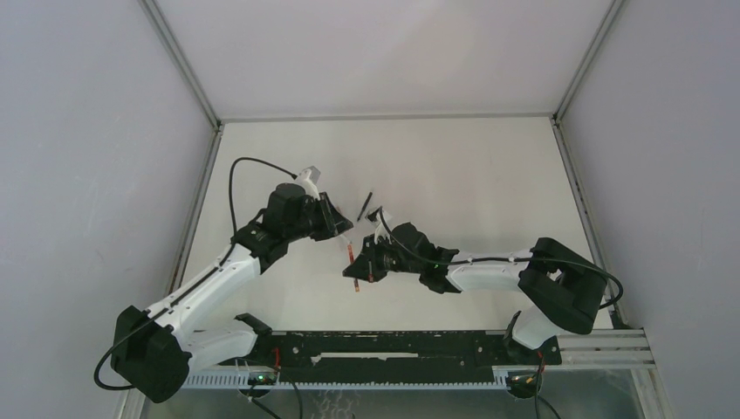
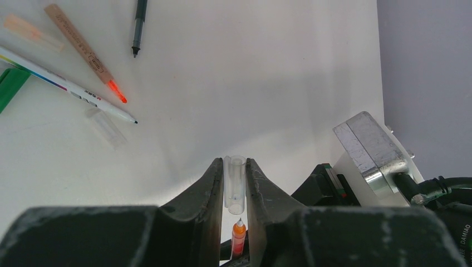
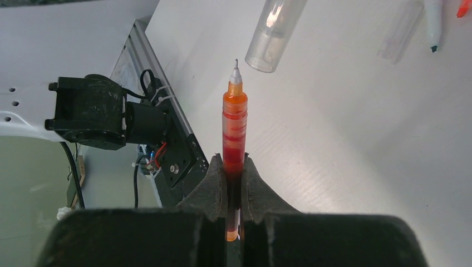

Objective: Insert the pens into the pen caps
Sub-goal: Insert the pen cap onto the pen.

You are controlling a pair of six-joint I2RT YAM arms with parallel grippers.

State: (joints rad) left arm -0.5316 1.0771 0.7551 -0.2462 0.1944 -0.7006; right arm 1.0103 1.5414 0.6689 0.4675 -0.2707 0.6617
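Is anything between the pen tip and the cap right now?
Nothing visible. The orange pen in the right gripper points toward the clear cap in the left gripper, with only open air between them, though slightly off-centre.

"DAMIAO" lettering on the black motor housing (image 2: pixel 459 233), print on tan pen (image 2: pixel 83 50) and white pen (image 2: pixel 67 86) illegible

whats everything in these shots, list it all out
held pen: one, orange-red, right claw
held cap: one, clear, left claw
black pen: one, black, table
tan pen: one, orange tip, table
white pen: one, striped, table
loose cap: one, clear, beside white pen
pale cap: one, pale orange, beside tan pen
green item: one, green, cut off at edge
table: one, white, underneath
left claw: one, black, gripping held cap
right claw: one, black, gripping held pen
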